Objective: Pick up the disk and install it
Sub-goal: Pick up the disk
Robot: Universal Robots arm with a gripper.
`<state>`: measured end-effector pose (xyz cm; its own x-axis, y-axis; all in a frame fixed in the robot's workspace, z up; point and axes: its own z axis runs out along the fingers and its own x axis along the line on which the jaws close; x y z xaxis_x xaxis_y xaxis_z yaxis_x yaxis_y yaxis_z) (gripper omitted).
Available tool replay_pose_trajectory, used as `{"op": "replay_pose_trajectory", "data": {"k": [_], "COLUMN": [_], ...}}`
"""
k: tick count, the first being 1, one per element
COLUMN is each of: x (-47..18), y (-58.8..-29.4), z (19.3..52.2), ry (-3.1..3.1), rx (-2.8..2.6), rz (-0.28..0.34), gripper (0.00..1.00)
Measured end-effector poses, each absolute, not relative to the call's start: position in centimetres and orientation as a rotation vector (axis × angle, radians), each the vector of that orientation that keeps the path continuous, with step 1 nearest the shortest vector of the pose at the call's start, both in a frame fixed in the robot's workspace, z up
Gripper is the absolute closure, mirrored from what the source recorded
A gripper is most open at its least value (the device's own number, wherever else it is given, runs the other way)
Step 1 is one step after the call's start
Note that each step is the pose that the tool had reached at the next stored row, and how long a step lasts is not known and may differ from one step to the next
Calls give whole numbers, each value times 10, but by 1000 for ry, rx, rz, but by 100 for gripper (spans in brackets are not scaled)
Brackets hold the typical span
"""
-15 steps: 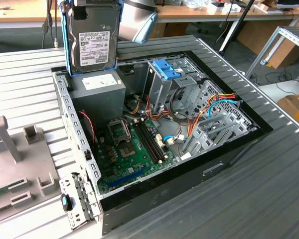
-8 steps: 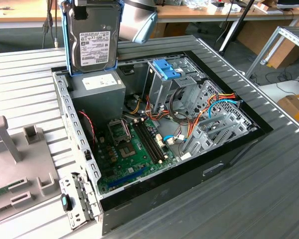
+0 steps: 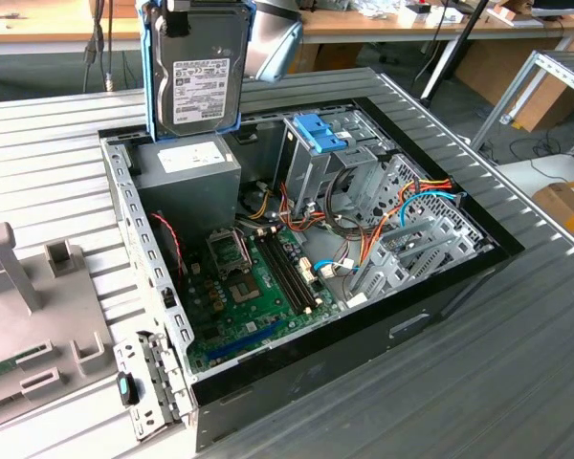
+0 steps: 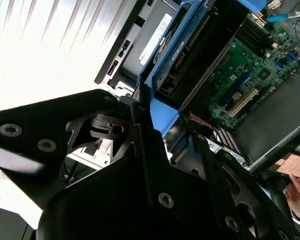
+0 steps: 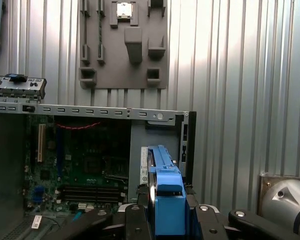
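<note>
Outside the open black-walled metal computer case point(image 3: 402, 320), toward the exterior view's left: a grey plastic fixture tray point(image 3: 19, 316) with upright pegs, flat on the ribbed table, apart from the case.

Above the case's far corner on that same side: the disk point(image 3: 199, 81), a dark grey metal hard drive with a white label and bright blue plastic rails. Hanging upright, clear of everything inside, probably held this high to pass over the case wall. Clamped at its upper end in the black gripper point(image 5: 167, 210), pinched tight on the blue rail in the first wrist view.

Inside the case, left to right:
- directly beneath the disk, a grey power-supply box point(image 3: 187, 170)
- a green motherboard point(image 3: 253, 287) flat on the case floor
- a bare blue plastic bracket point(image 3: 318, 132) atop the grey metal drive cage point(image 3: 364, 182)
- orange and blue cables point(image 3: 416, 206) bundled near the case's wall on the exterior view's right
</note>
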<state>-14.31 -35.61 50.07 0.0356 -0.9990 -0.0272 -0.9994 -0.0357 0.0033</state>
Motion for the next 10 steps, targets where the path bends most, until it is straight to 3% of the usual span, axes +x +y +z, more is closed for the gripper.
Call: {"op": "replay_pose_trajectory", "data": {"k": [10], "x": [-130], "y": [-356], "z": [501], "ry": [2170], "rx": [-2249], "rz": [34], "gripper": [64]}}
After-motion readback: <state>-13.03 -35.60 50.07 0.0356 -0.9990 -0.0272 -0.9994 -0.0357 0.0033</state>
